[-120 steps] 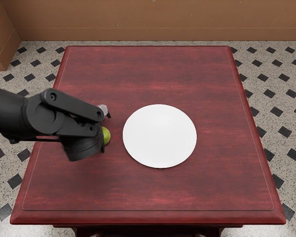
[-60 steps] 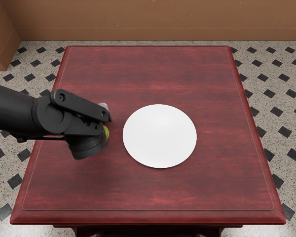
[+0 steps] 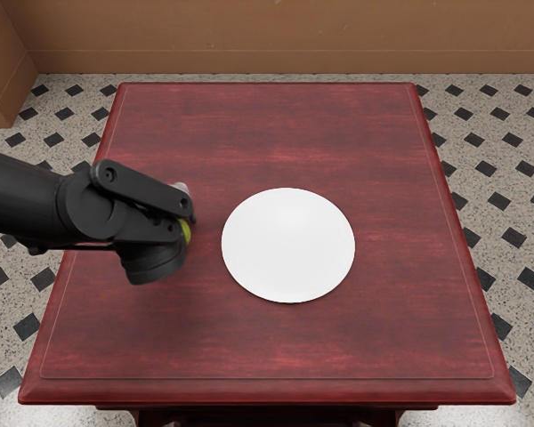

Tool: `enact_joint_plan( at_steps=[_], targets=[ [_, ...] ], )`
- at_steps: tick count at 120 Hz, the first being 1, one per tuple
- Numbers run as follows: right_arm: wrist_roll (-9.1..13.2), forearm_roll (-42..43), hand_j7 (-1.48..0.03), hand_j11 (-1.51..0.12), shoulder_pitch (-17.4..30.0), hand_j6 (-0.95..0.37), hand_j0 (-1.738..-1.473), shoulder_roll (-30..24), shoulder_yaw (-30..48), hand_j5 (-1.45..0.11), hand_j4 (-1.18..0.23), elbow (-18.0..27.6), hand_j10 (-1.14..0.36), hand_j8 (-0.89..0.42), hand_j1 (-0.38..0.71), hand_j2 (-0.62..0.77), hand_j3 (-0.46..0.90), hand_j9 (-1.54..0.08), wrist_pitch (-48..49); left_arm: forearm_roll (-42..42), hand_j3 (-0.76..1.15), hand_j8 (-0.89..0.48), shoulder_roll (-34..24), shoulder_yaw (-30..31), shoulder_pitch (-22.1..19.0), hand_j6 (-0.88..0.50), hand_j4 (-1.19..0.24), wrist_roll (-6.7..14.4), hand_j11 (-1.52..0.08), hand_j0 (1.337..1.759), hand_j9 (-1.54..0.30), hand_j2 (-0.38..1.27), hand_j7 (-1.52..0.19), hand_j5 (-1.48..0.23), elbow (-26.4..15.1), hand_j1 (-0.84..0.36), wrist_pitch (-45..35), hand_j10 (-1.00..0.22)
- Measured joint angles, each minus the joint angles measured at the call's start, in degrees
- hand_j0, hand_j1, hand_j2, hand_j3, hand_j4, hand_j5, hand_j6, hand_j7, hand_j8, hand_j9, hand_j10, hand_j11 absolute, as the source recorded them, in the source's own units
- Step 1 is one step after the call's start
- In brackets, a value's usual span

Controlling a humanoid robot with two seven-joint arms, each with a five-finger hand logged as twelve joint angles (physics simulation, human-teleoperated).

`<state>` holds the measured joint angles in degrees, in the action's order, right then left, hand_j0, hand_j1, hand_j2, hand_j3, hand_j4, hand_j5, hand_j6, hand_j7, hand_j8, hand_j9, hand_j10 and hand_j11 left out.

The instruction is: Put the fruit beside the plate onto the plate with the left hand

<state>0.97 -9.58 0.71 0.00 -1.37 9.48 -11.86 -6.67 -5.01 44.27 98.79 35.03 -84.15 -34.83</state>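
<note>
A small green fruit (image 3: 187,232) shows only as a thin sliver at the right edge of my left hand (image 3: 165,242), which covers most of it. The dark hand is closed around the fruit, just left of the white plate (image 3: 288,245). A narrow strip of red table separates the hand from the plate's left rim. Nothing lies on the plate. My left forearm (image 3: 27,209) comes in from the left edge. The right arm is out of view.
The red wooden table (image 3: 276,124) has a raised border all round. Checkered floor surrounds it, with a brown wall at the back.
My left hand has settled further over the fruit, so less green shows. Hand and fruit have shifted slightly up and to the left.
</note>
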Motion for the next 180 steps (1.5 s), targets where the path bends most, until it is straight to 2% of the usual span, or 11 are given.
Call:
enact_joint_plan(
  at_steps=[10, 27, 37, 66, 77, 88, 118, 140, 158, 173, 180],
  targets=[
    [0.0, 0.0, -0.05, -0.05, 0.0, -0.04, -1.658, 0.0, 0.0, -0.05, -0.04, 0.0, -0.04, -0.04, -0.31, -0.01, 0.00, -0.05, 0.0, -0.1, 0.00, -0.42, 0.0, 0.5, 0.1, -0.50, -0.62, 0.0, -0.87, 1.650, -0.87, 0.15, -0.88, -0.88, 0.1, -0.23, 0.0, -0.61],
    [0.0, 0.0, -0.05, -0.05, 0.0, -0.04, -1.658, 0.0, 0.0, -0.05, -0.04, 0.0, -0.04, -0.04, -0.31, -0.01, 0.00, -0.05, 0.0, 0.0, 0.00, -0.46, -0.2, 0.9, 0.5, -0.54, -0.66, 0.0, -0.91, 1.653, -0.91, 0.37, -0.91, -0.92, 0.0, -0.26, -0.1, -0.66],
    [0.0, 0.0, -0.05, -0.05, 0.0, -0.04, -1.658, 0.0, 0.0, -0.05, -0.04, 0.0, -0.04, -0.04, -0.31, -0.01, 0.00, -0.05, 0.0, 0.4, 0.00, -0.46, -0.4, 0.9, 2.0, -0.55, -0.67, 0.0, -0.92, 1.654, -0.91, 0.42, -0.92, -0.93, -0.2, -0.27, 0.0, -0.66],
    [0.0, 0.0, -0.05, -0.05, 0.0, -0.04, -1.658, 0.0, 0.0, -0.05, -0.04, 0.0, -0.04, -0.04, -0.31, -0.01, 0.00, -0.05, 0.0, 3.3, 0.00, -0.45, -0.7, 0.6, 8.3, -0.53, -0.68, 0.0, -0.93, 1.655, -0.91, 0.40, -0.94, -0.95, -1.5, -0.28, 0.0, -0.65],
    [0.0, 0.0, -0.05, -0.05, 0.0, -0.04, -1.658, 0.0, 0.0, -0.05, -0.04, 0.0, -0.04, -0.04, -0.31, -0.01, 0.00, -0.05, 0.0, 4.2, 0.00, -0.45, -0.7, 0.0, 9.4, -0.53, -0.68, 0.0, -0.93, 1.656, -0.91, 0.45, -0.94, -0.96, -1.8, -0.29, 0.0, -0.65],
    [0.0, 0.0, -0.05, -0.05, 0.0, -0.04, -1.658, 0.0, 0.0, -0.05, -0.04, 0.0, -0.04, -0.04, -0.31, -0.01, 0.00, -0.05, 0.0, 5.2, 0.00, -0.45, -0.9, -2.3, 10.8, -0.53, -0.68, 0.0, -0.93, 1.656, -0.91, 0.42, -0.93, -0.96, -2.0, -0.29, 0.0, -0.64],
    [-0.1, 0.0, -0.05, -0.05, -0.1, -0.04, -1.658, 0.0, 0.0, -0.05, -0.04, 0.0, -0.04, -0.04, -0.31, -0.01, 0.00, -0.05, 0.0, 7.7, 0.00, -0.45, -0.5, -11.4, 10.7, -0.53, -0.68, -0.1, -0.93, 1.656, -0.91, 0.40, -0.93, -0.96, -2.1, -0.28, 0.1, -0.65],
    [-0.1, 0.0, -0.05, -0.05, -0.1, -0.04, -1.658, 0.0, 0.0, -0.05, -0.04, 0.0, -0.04, -0.04, -0.31, -0.01, 0.00, -0.05, 0.0, 8.9, 0.00, -0.42, 1.8, -17.5, 9.4, -0.50, -0.67, -0.1, -0.92, 1.657, -0.91, 0.49, -0.93, -0.96, -2.3, -0.33, 1.6, -0.62],
    [-0.1, 0.0, -0.05, -0.05, -0.1, -0.04, -1.658, 0.0, 0.0, -0.05, -0.04, 0.0, -0.04, -0.04, -0.31, -0.01, 0.00, -0.05, 0.0, 9.4, 0.00, -0.41, 3.0, -19.2, 7.1, -0.49, -0.66, -0.1, -0.92, 1.658, -0.91, 0.54, -0.94, -0.98, -2.1, -0.36, 2.0, -0.62],
    [-0.1, 0.0, -0.05, -0.05, -0.1, -0.04, -1.658, 0.0, 0.0, -0.05, -0.04, 0.1, -0.04, -0.04, -0.31, -0.01, 0.00, -0.05, 0.0, 9.2, 0.00, -0.44, 4.0, -19.5, 6.6, -0.51, -0.64, -0.1, -0.88, 1.657, -0.87, 0.47, -0.90, -0.92, -1.6, -0.34, 1.9, -0.63],
    [-0.1, 0.0, -0.05, -0.05, -0.3, -0.04, -1.658, 0.0, 0.0, -0.05, -0.04, 0.1, -0.04, -0.04, -0.31, -0.01, 0.00, -0.05, 0.0, 9.1, 0.00, -0.43, 4.0, -19.7, 6.3, -0.49, -0.59, 0.0, -0.80, 1.658, -0.79, 0.39, -0.81, -0.83, -1.2, -0.29, 1.8, -0.58]
  ],
)
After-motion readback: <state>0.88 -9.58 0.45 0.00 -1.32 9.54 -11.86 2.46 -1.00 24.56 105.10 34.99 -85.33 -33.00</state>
